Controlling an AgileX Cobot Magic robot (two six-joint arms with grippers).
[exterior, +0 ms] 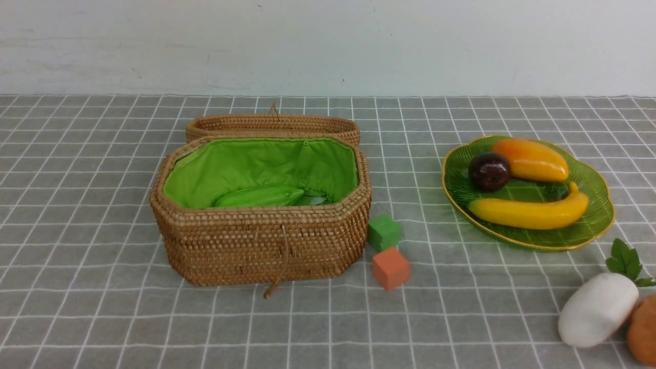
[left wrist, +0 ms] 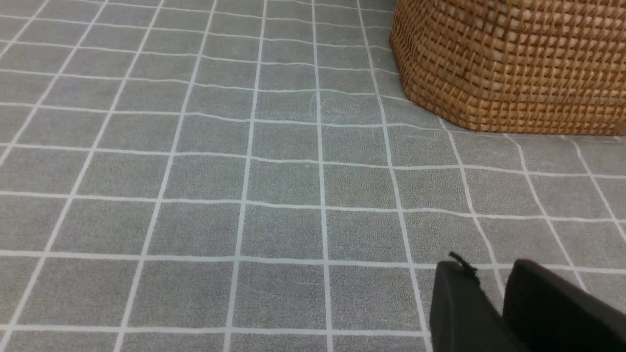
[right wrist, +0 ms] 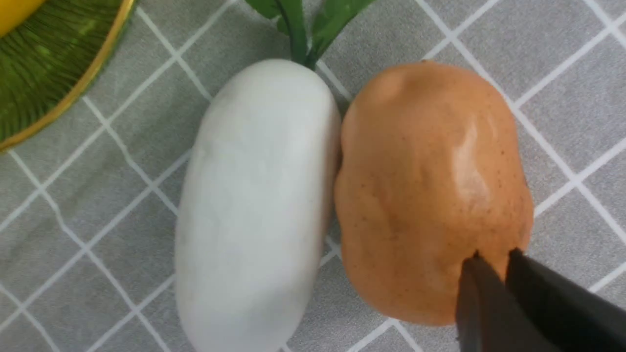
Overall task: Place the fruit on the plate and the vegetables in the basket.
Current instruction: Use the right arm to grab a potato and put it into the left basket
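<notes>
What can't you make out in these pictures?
- Front view: the basket's near wall hides its floor; only a green gourd and a bit of something pale grey show.
- Front view: the potato is cut off by the right edge.
- Left wrist view: only the basket's outside shows; its rim is out of frame.
- Right wrist view: the plate is only a corner; the radish runs off the edge.

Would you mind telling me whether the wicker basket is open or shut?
Open: the woven lid lies flipped back behind the basket, exposing its green lining and a light green gourd inside.
</notes>
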